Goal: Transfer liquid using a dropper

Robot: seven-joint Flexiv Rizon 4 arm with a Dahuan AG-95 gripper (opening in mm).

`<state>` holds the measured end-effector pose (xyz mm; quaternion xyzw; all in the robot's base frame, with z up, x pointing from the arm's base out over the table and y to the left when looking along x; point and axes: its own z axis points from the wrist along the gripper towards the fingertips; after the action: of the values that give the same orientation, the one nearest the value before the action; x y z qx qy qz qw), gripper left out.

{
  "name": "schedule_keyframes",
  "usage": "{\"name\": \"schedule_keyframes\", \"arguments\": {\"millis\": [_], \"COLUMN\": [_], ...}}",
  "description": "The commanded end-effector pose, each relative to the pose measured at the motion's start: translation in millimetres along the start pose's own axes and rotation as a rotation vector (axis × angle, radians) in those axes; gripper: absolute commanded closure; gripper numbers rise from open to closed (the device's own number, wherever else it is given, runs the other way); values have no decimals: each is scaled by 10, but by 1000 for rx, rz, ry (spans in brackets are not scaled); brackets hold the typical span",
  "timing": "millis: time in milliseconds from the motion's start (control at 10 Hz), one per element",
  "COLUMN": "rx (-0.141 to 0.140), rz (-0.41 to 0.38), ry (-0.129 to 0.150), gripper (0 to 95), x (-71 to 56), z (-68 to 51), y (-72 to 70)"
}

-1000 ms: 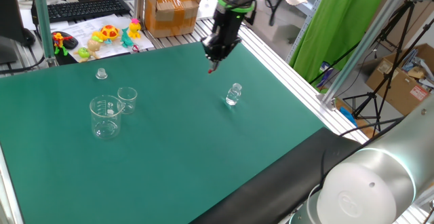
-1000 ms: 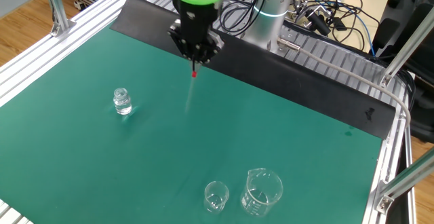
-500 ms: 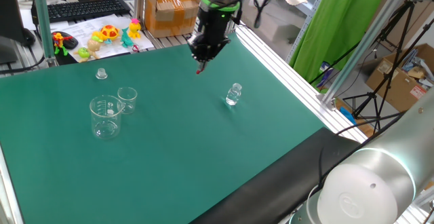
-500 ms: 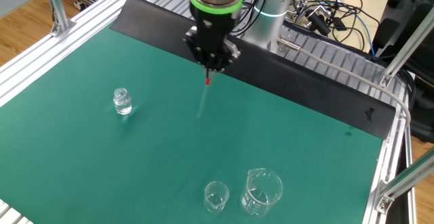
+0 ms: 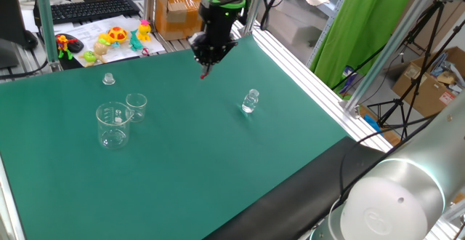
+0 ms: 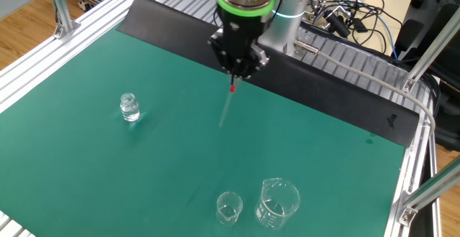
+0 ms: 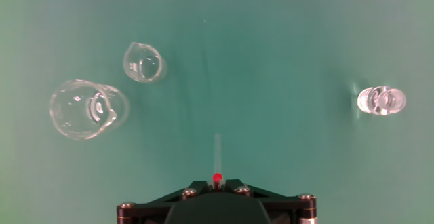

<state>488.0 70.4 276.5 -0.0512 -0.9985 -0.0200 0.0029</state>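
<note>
**Inspector A:** Status of the transfer?

**Inspector B:** In transit, by my reading. The gripper [image 6: 233,75] is clamped on the dropper [image 6: 228,102]. The red end sits just below the jaws and the thin clear stem hangs straight down, well clear of the green mat [image 6: 108,172]. The dropper is over open mat, between the small glass vial [image 6: 129,108] on one side and the two beakers on the other.

**Inspector A:** What is done, what is left?

**Inspector B:** The pick-up is done. Whether liquid has been drawn into the stem I cannot tell; it is too thin to read. Still to do, as I judge it: carry to a vessel, lower the tip, and squeeze. The small beaker [image 7: 143,62] and large beaker [image 7: 88,108] both appear empty in the hand view.

**Inspector A:** Change against the earlier frames?

**Inspector B:** The arm has travelled away from the vial side toward the beaker side. The grip is unchanged, and the vessels have not moved.
</note>
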Motion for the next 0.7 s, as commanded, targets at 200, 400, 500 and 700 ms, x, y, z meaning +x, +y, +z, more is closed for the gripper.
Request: {"name": "schedule_keyframes", "arguments": {"millis": [200,400,500,700], "rx": [3,5,6,13], "rz": [28,20,13,-3], "ry": [2,2,3,2], "gripper": [950,950,950,950], "x": [36,65,85,129], "z": [-39,-46,-56,-56], "y": [123,140,138,151]}}
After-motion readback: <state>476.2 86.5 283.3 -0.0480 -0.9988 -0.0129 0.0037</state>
